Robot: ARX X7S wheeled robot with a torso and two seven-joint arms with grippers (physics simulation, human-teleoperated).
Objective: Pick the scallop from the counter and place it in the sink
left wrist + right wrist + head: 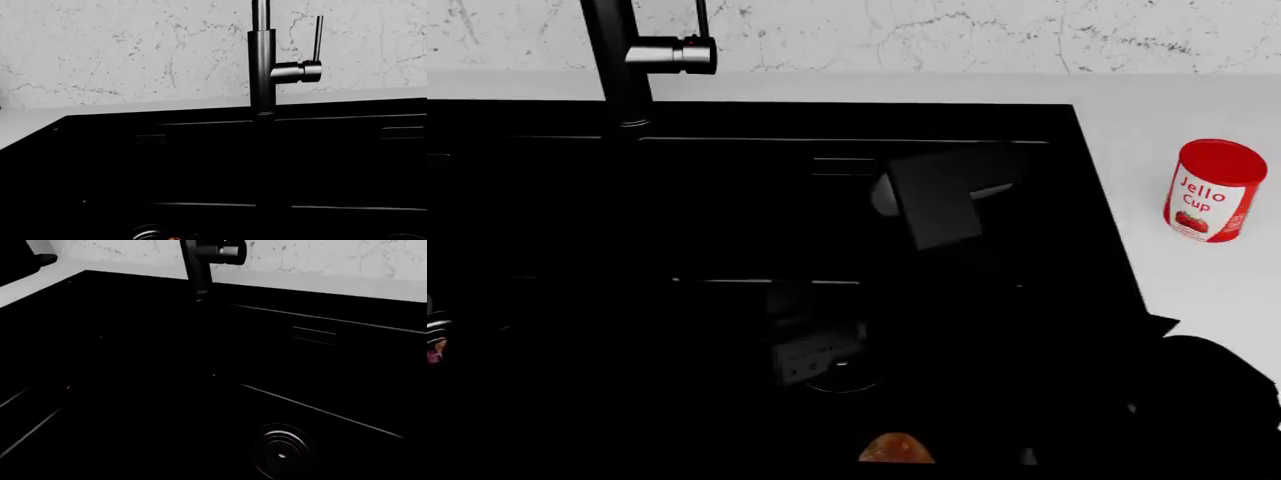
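The scallop (894, 449) is a small orange-brown shell low inside the black sink (721, 200), just in front of the round drain (843, 378). A sliver of it shows at the edge of the left wrist view (175, 238), next to the drain (150, 233). I cannot tell whether it rests on the sink floor or is held. Both grippers are black against the black basin and their jaws do not show. A grey arm part (934, 205) hangs over the sink's middle. A smaller grey block (811, 355) sits by the drain. The white counter (1188, 290) lies to the right.
The black tap (627, 55) stands at the sink's back left, also in the left wrist view (262, 65) and the right wrist view (199, 265). A red jello cup (1214, 190) stands on the counter at the right. A marbled white wall (961, 30) runs behind.
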